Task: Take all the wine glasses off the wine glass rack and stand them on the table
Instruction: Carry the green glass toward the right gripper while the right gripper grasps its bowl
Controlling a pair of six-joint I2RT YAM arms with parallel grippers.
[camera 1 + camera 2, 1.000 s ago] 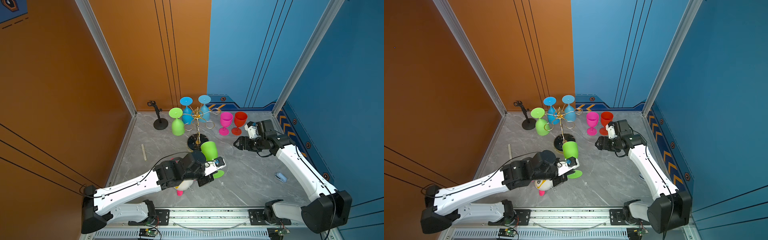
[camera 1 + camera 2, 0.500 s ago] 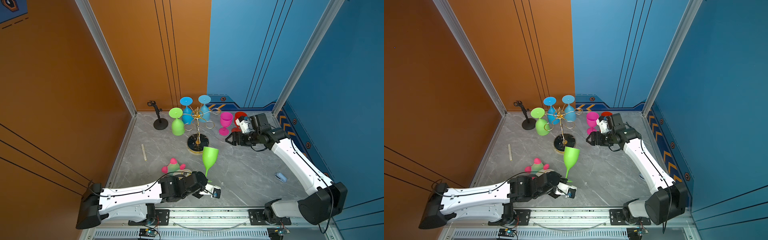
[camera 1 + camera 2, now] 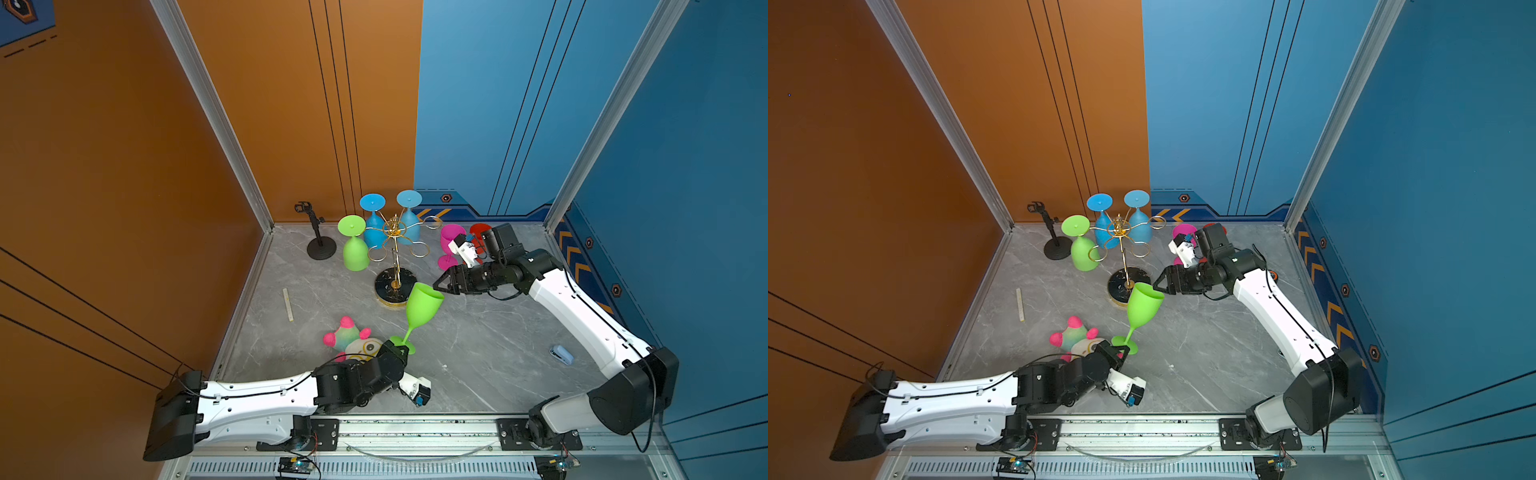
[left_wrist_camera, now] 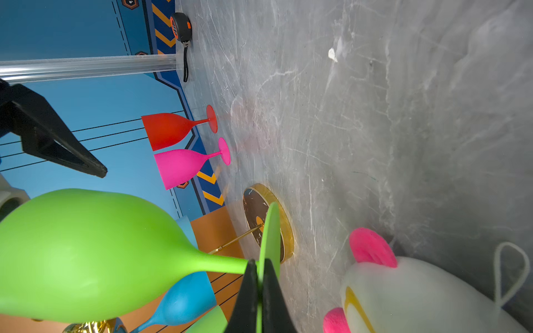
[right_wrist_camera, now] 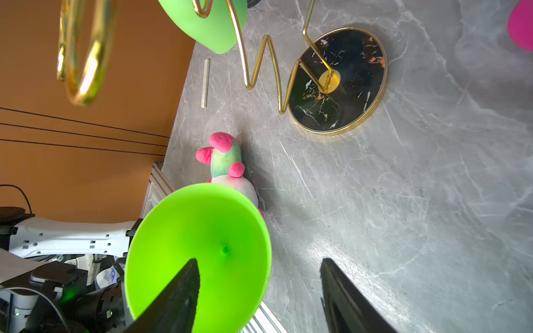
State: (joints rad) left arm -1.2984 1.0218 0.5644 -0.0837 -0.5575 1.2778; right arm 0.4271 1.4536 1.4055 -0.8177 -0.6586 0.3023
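green wine glass [image 3: 423, 305] is off the wine glass rack [image 3: 394, 249], tilted just near-right of its base — left tool [image 3: 400, 350] clamped on its foot, right tool [image 3: 438, 286] wide, straddling the rim — next, I'd guess: right closes gently, left releases.

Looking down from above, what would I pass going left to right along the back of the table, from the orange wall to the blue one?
In a top view: small black stand → hanging green glass → blue glass → wine glass rack → second blue glass → pink glass → red glass.
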